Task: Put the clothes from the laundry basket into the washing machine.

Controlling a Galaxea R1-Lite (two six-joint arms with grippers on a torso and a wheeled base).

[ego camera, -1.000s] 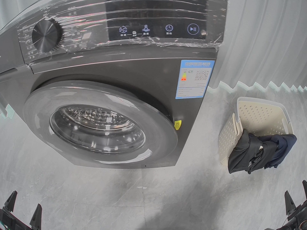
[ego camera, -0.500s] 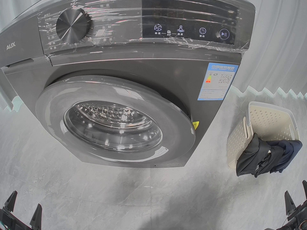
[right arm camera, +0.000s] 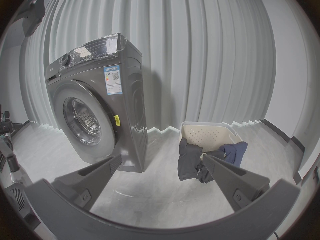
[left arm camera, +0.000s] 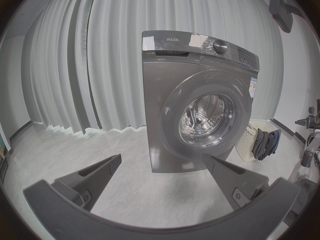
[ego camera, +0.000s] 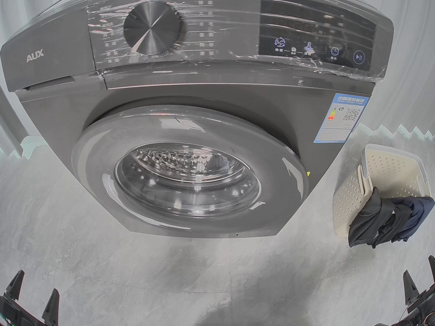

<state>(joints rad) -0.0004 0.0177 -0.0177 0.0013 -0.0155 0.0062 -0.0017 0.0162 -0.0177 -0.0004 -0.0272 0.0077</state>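
So the clothes (ego camera: 385, 218) are a dark bundle, one blackish piece and one navy piece, draped over the near rim of the laundry basket (ego camera: 394, 168). They hang down its outer wall toward the floor (ego camera: 181, 272), and nothing's holding them. In the right wrist view you can see the blackish piece (right arm camera: 191, 160) flopped down the front with the navy one just beside it.

The basket's a cream plastic one with little holes all over. It sits on the floor just beside the right front corner of the washing machine (ego camera: 204, 105), back near the floor's far edge where the curtain (ego camera: 408, 69) comes down.

The machine is dark grey, and its round glass door (ego camera: 188, 177) is shut, with the steel drum showing through. Up top there's a program knob (ego camera: 152, 28), and the panel is wrapped in clear plastic film (ego camera: 226, 59). A blue label (ego camera: 340, 118) is stuck on the front on the basket side.

The left end effector (ego camera: 35, 290) is low at the near left edge of the floor, fingers spread wide and carrying nothing. The right end effector (ego camera: 419, 272) is low at the near right, also spread and carrying nothing, on the basket's side but well apart from the clothes. The floor is pale grey stone-look tile.
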